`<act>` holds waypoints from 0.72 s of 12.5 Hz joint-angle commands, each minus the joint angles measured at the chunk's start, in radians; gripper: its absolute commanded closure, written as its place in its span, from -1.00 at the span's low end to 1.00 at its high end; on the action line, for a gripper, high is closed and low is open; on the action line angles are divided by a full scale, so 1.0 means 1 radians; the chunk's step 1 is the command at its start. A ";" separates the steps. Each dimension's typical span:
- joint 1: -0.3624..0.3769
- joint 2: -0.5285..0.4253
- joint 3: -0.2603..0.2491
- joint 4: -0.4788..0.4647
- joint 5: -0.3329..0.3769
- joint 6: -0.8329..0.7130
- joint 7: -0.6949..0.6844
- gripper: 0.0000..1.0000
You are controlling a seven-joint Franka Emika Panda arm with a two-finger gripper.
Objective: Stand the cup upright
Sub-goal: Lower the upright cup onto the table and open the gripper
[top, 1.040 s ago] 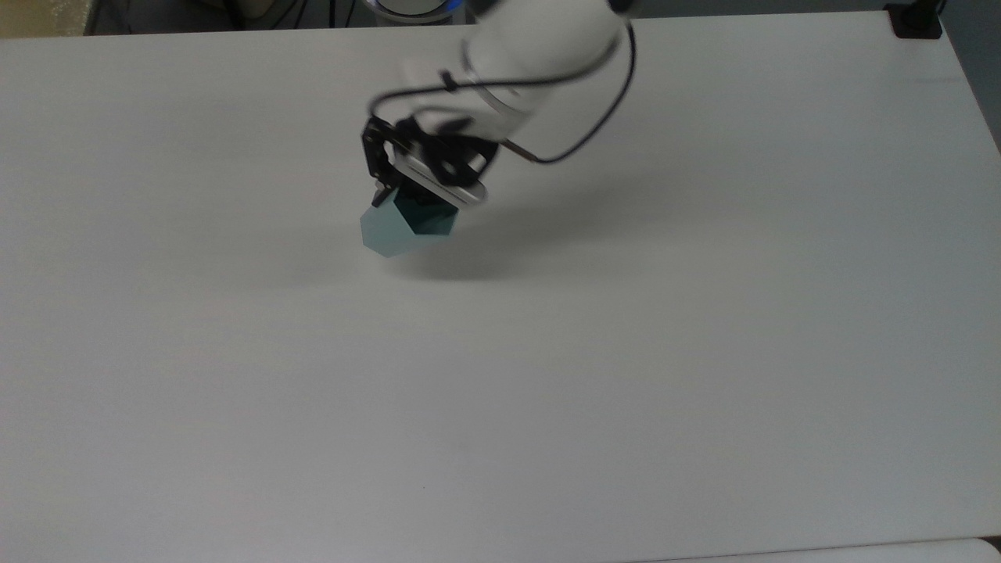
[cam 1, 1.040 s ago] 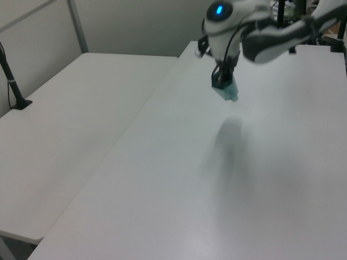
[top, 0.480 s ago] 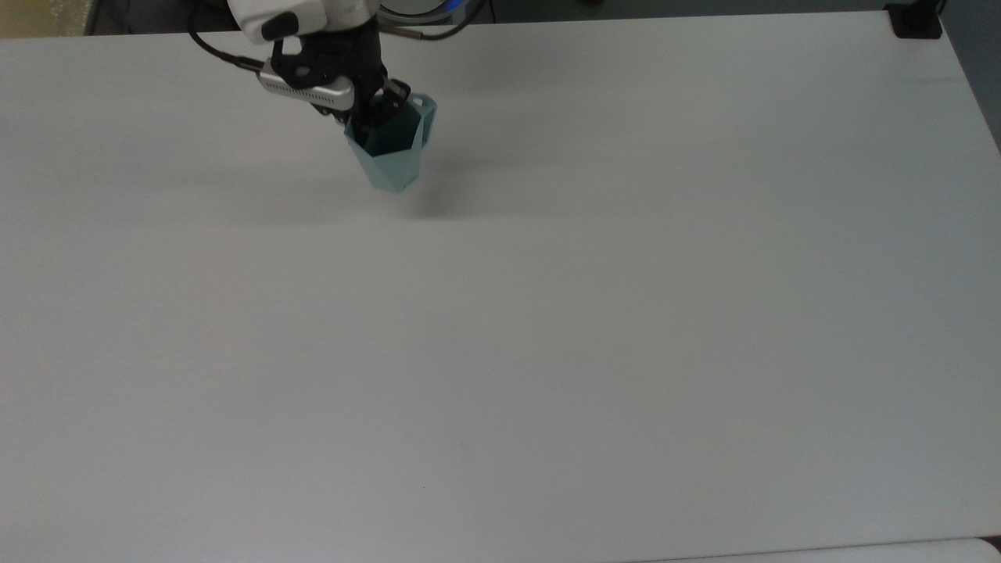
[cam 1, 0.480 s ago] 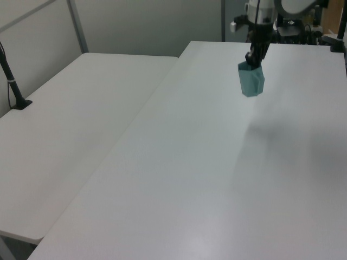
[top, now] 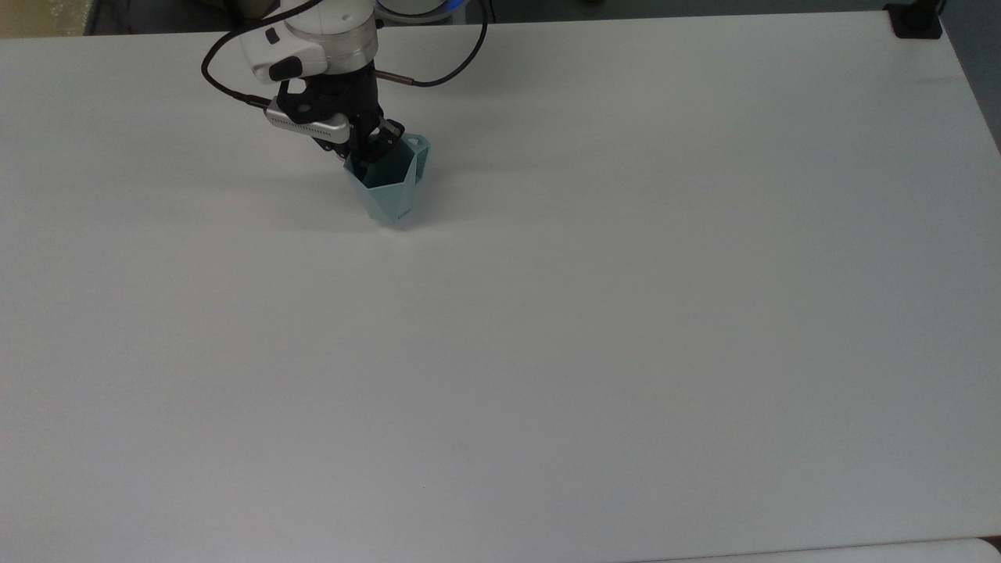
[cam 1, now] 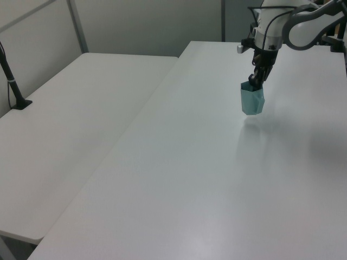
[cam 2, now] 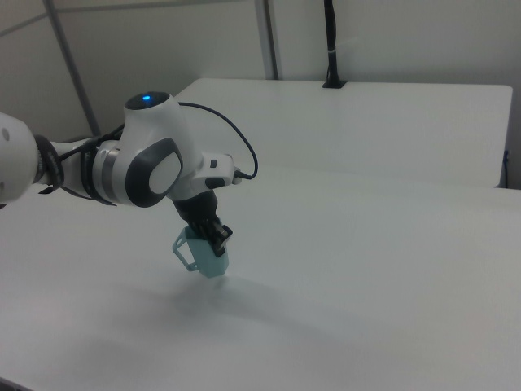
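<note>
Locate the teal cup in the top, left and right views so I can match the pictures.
Top view: the cup sits upper left of centre on the white table, mouth up.
Left view: upper right, near the table's far end.
Right view: left of centre, lower half.
Shared landmark: the gripper, reaching into the cup's rim from above in all three views.

Arm reached in from top view's upper left, wrist pointing down; gripper fingers clamped on sth.

Pale teal-blue cup with darker teal inside, black tool, white arm, plain white table
</note>
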 commanded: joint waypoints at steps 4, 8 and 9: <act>0.000 0.024 -0.005 -0.016 0.024 0.035 0.008 1.00; 0.001 0.048 -0.005 -0.009 0.024 0.040 0.008 1.00; 0.001 0.051 -0.005 -0.009 0.024 0.056 0.010 1.00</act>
